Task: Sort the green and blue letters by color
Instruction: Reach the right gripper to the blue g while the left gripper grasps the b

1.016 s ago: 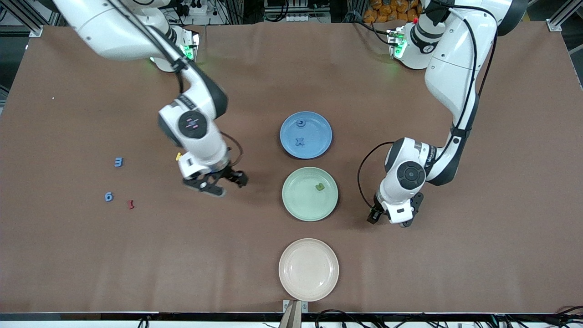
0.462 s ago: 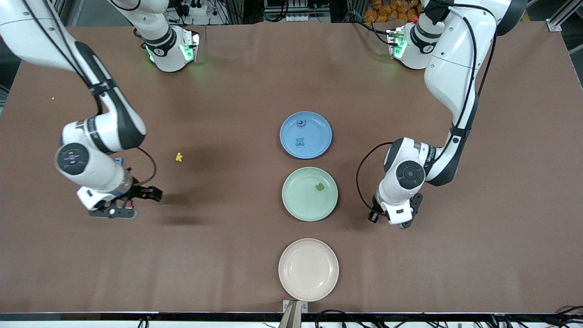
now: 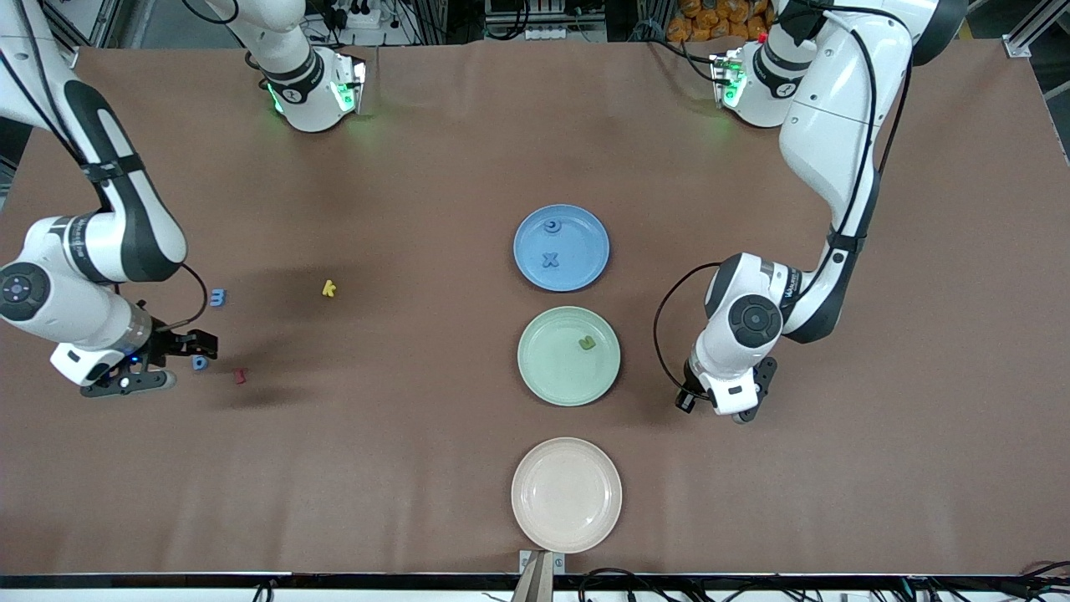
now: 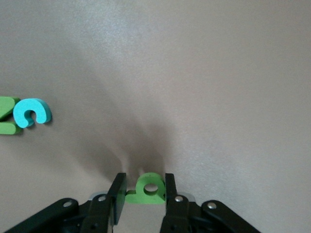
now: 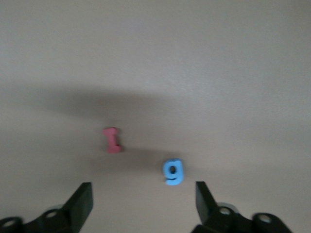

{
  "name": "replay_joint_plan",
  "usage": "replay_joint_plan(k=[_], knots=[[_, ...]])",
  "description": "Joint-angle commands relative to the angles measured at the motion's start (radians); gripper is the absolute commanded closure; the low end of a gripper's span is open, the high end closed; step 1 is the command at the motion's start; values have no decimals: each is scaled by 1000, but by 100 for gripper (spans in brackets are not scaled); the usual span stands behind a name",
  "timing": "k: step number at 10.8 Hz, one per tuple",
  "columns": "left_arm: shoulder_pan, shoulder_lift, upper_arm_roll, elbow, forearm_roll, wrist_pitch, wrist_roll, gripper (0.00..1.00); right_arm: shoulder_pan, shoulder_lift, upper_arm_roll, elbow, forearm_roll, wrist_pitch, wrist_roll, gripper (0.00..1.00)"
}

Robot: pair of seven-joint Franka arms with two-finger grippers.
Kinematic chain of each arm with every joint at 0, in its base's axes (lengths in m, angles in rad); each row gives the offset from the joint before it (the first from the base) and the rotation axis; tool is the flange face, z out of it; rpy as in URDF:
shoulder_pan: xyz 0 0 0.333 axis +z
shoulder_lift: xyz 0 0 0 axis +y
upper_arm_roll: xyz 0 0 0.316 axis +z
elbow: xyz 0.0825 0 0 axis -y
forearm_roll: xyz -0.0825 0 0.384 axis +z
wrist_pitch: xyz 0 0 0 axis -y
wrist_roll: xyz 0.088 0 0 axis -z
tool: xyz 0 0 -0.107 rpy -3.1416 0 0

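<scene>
Table [image 3: 468,468]: brown, with three plates in a row down its middle.
Pink plate [image 3: 535,522]: nearest the front camera.
Green plate [image 3: 543,376]: middle of the row, one green letter [image 3: 587,342] on it.
Blue plate [image 3: 577,267]: farthest of the three, holds a blue x [image 3: 549,260] and a second blue piece [image 3: 552,226].
Left gripper [image 3: 726,407]: low beside the green plate, toward the left arm's end; fingers clenched on a green piece [image 4: 148,188].
Right gripper [image 3: 171,361]: toward the right arm's end, fingers spread wide, grasping nothing, just by the blue 6 [image 5: 173,172].
Blue 3 [image 3: 218,297]: on the table, farther from the front camera than the 6.
Red piece [image 3: 241,375]: beside the 6.
Yellow k [image 3: 329,288]: between the 3 and the plates.
</scene>
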Motion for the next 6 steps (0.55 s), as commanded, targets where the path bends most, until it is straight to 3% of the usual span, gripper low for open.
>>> replay_joint_plan(k=[1,6], knots=[[-11,-3,8,25,-9,-1,-2,100,-67,56,11,-11,13,69,-172,18],[-70,-18,8,25,-9,-3,-11,100,-101,112,-9,-17,19,136,-245,35]])
